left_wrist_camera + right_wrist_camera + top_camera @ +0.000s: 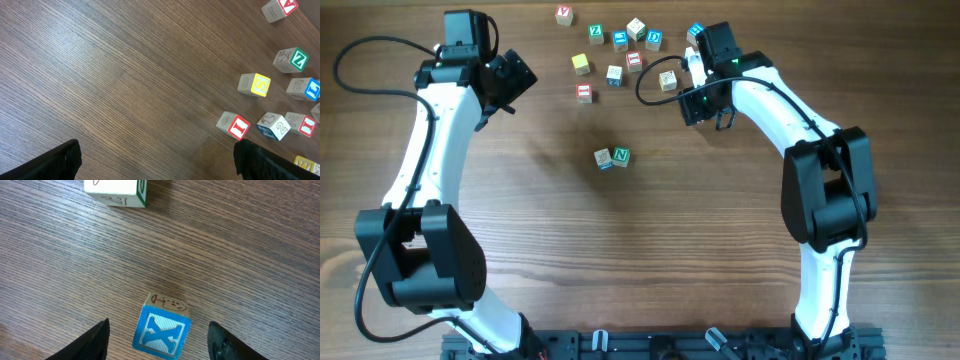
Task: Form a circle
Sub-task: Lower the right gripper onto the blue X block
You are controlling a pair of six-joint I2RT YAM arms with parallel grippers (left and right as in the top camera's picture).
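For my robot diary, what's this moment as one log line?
left gripper open, empty | right gripper open around blue X cube | two cubes side by side mid-table, no circle yet

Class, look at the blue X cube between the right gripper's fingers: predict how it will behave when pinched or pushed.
The blue X cube looks like rigid wood, so it should hold shape in a pinch. Its flat faces suggest sliding, not rolling. It sits skewed to the fingers, so it may twist as they close.
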